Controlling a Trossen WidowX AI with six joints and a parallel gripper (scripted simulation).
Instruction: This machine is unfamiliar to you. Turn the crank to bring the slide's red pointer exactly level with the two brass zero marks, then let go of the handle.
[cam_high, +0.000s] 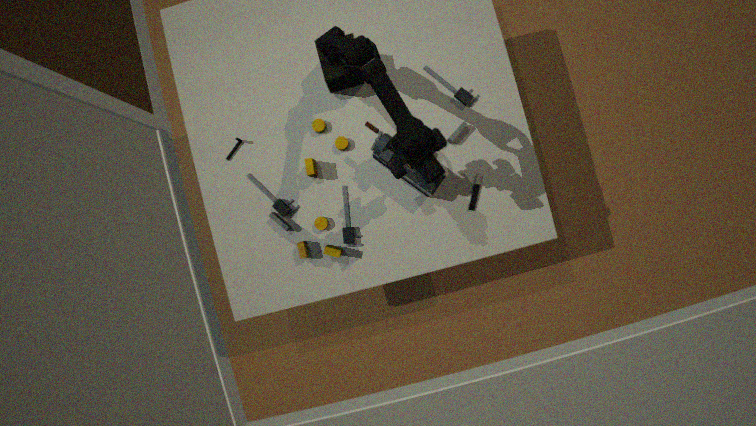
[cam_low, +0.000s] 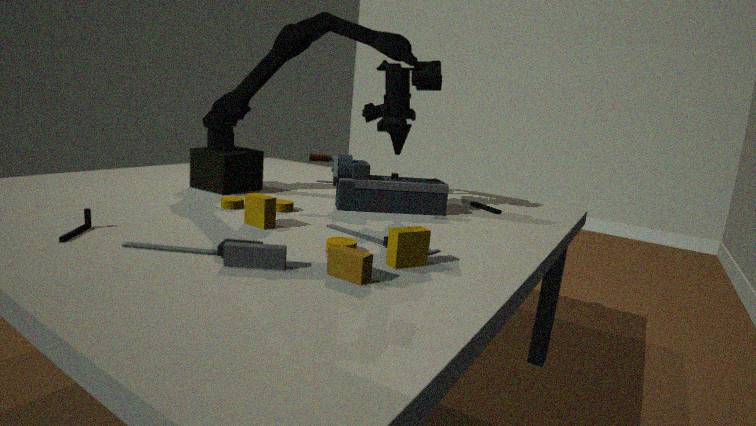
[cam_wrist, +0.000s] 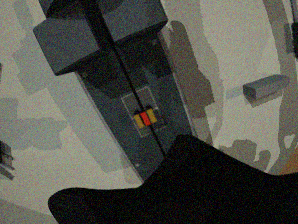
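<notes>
The machine (cam_high: 383, 149) (cam_low: 391, 198) (cam_wrist: 65, 45) is a long dark grey housing with a blocky crank end. Its brown crank handle (cam_high: 371, 127) (cam_low: 320, 157) sticks out on the side toward the arm's base, with nothing touching it. In the wrist view the slide's red pointer (cam_wrist: 145, 118) sits between the two brass marks (cam_wrist: 137, 121) (cam_wrist: 152, 116) and looks about level with them; a very small offset cannot be told. My gripper (cam_low: 397, 152) (cam_wrist: 183, 140) is shut and empty, pointing down above the housing, clear of it and away from the handle. The top view hides its fingertips under the arm.
Yellow discs (cam_high: 318, 125) (cam_high: 341, 142) and a yellow block (cam_high: 310, 167) (cam_low: 259, 210) stand beside the machine. More yellow blocks (cam_low: 408, 247) (cam_low: 349, 264) and grey long-stemmed tools (cam_high: 284, 205) (cam_high: 349, 234) lie farther off. A black bar (cam_high: 474, 196) (cam_low: 485, 206) lies past the machine's far end.
</notes>
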